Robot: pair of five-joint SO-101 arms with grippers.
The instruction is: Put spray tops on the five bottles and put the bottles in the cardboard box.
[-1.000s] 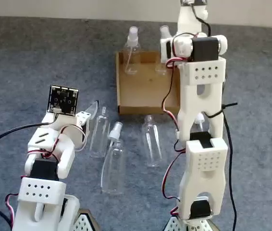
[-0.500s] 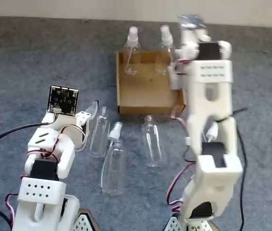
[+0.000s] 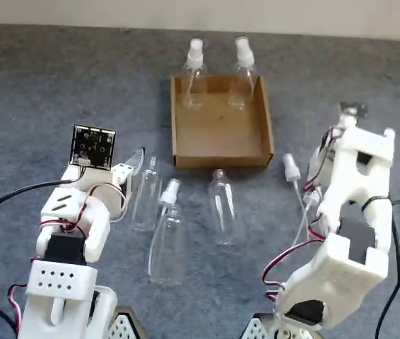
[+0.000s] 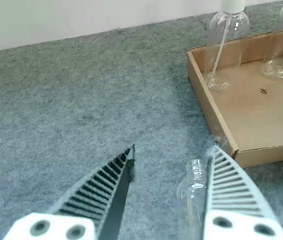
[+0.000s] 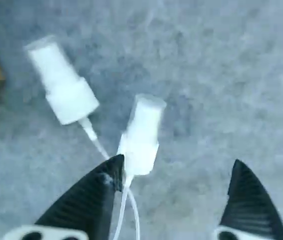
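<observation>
Right pincer (image 5: pixel 176 165), jaws spread, hangs over a top (image 5: pixel 141 132) near the desk's (image 3: pixel 44 85) right edge; best centre on it, clear of its neighbour (image 5: pixel 61 92). Left pincer (image 4: pixel 174 150) also gapes.

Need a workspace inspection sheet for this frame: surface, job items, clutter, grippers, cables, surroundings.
Surface: grey carpet.
Job's things: box holds two upright capped bottles. Three bottles lie on the carpet in front of it, one capped and two uncapped. Two loose spray tops lie on the carpet.
Clutter: nothing seen.
Grippers: left gripper open, by the neck of an uncapped bottle. Right gripper open, over the loose spray tops.
Cables: wires run along both arms; black cable comes in from the left edge.
Surroundings: pale wall beyond the carpet.
</observation>
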